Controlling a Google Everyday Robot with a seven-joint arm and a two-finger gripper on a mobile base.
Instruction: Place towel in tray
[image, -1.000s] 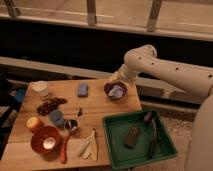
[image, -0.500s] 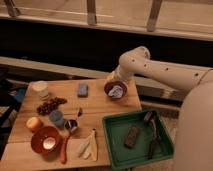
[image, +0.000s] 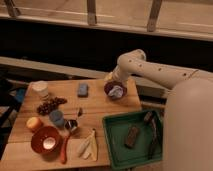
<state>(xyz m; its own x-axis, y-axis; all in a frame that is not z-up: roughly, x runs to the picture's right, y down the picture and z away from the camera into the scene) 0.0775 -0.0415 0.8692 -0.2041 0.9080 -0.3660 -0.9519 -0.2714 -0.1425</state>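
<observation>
Hand (image: 111, 83) at back right of bench (image: 100, 107), just over maroon bowl (image: 107, 90). Open wide. Can't tell if touching towel (image: 116, 92). Towel bunched up inside maroon bowl, pale and wrinkly, right under hand. Green tray (image: 111, 144) at front right, apart from maroon bowl. Dark bits (image: 133, 136) lying in tray. Blue sponge (image: 82, 89) left of maroon bowl. Orange bowl (image: 46, 140) at front left.

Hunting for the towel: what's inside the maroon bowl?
The pale towel lies in the maroon bowl, the gripper just above its back rim. The bowl's bottom is covered.
</observation>
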